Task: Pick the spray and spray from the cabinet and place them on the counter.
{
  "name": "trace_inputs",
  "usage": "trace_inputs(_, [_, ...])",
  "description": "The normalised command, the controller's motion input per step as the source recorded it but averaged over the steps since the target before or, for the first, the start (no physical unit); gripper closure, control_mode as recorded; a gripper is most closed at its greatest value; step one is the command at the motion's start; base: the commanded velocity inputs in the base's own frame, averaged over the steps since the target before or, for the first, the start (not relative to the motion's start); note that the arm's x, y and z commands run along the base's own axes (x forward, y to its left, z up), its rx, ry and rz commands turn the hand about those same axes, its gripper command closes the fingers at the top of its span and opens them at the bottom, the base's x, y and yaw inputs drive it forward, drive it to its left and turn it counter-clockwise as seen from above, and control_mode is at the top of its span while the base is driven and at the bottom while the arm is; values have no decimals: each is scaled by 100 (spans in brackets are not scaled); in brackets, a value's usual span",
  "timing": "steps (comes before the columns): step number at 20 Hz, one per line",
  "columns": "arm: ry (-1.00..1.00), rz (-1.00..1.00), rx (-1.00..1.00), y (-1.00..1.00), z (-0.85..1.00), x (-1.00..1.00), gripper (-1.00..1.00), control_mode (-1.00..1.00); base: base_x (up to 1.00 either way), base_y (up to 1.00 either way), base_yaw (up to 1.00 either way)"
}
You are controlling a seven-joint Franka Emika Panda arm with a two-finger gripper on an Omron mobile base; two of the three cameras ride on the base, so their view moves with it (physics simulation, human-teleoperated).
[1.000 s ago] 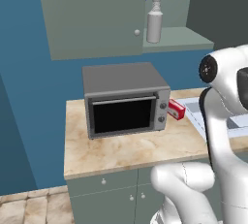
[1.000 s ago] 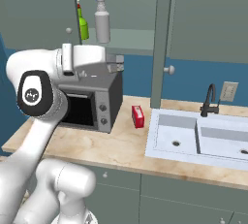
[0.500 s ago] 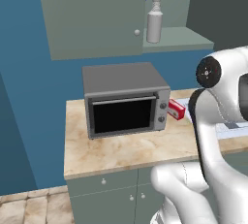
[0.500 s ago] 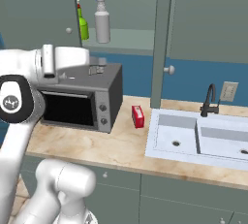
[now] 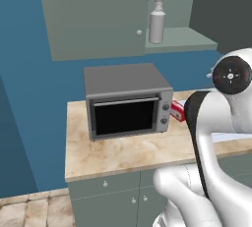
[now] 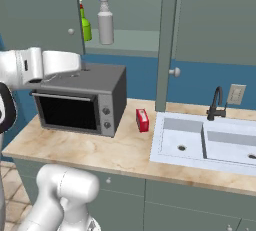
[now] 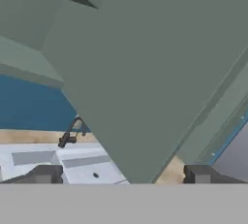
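blue wall, tiled floor (beige), sink

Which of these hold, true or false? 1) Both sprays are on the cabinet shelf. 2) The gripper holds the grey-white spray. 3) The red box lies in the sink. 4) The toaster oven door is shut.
1) True: the grey-white spray and the green spray stand side by side in the cabinet.
2) False: the gripper is open and empty.
3) False: the red box stands on the counter, between the toaster oven and the sink.
4) True.
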Motion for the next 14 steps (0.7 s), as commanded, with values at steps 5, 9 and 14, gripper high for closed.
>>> trace_inputs(5, [-3,32,21,33,-3,5,-100,-100,0,0,0])
trace_inputs(9, [-9,33,22,25,-2,6,-100,-100,0,0,0])
trace_inputs(14, [-15,32,21,21,-2,11,-100,-100,0,0,0])
